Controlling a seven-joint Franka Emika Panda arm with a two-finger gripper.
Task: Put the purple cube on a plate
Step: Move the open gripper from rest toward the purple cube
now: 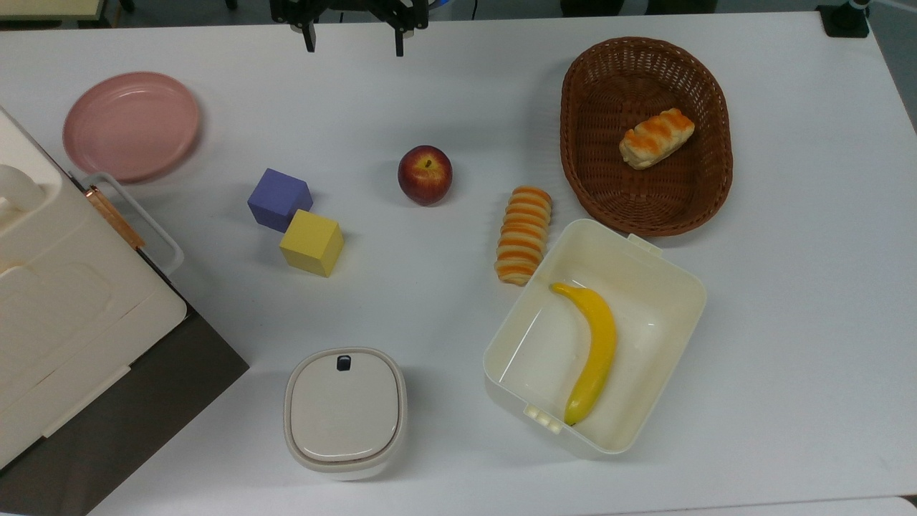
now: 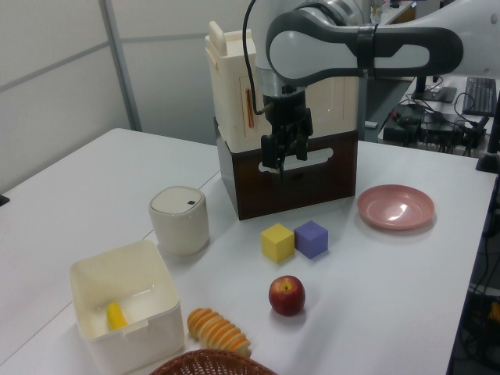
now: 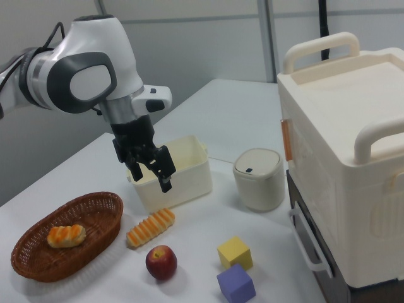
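Observation:
The purple cube [image 1: 279, 198] [image 2: 311, 237] [image 3: 235, 284] rests on the white table, touching a yellow cube [image 1: 311, 242] [image 2: 277, 241] [image 3: 235, 252] at one corner. The pink plate [image 1: 131, 125] [image 2: 396, 206] lies empty at the top view's upper left, about two cube-widths from the purple cube. My gripper [image 1: 354, 49] [image 2: 280, 164] [image 3: 150, 180] hangs open and empty well above the table. In the top view it is at the far edge, above and to the right of the purple cube.
A red apple [image 1: 425, 174] sits mid-table beside a striped bread roll [image 1: 524, 234]. A wicker basket [image 1: 594, 193] holds another roll. A white open box [image 1: 645, 315] holds a banana [image 1: 593, 351]. A lidded white container [image 1: 344, 411] and a large cream case [image 1: 64, 301] stand at the top view's left.

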